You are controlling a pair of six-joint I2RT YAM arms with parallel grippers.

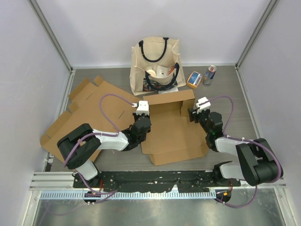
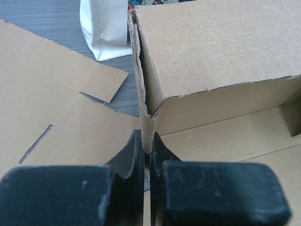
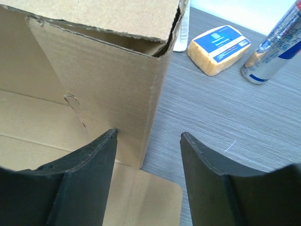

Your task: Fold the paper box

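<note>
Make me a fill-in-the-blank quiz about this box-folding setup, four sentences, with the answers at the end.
1. The fingers of the left gripper are ___ on a corner of the paper box.
2. The fingers of the right gripper stand ___, the box's right wall edge between them.
3. In the top view, right of the sponge stands a drinks ___.
4. Behind the box sits a cloth ___ with black handles.
Missing words: shut; open; can; bag.
</note>
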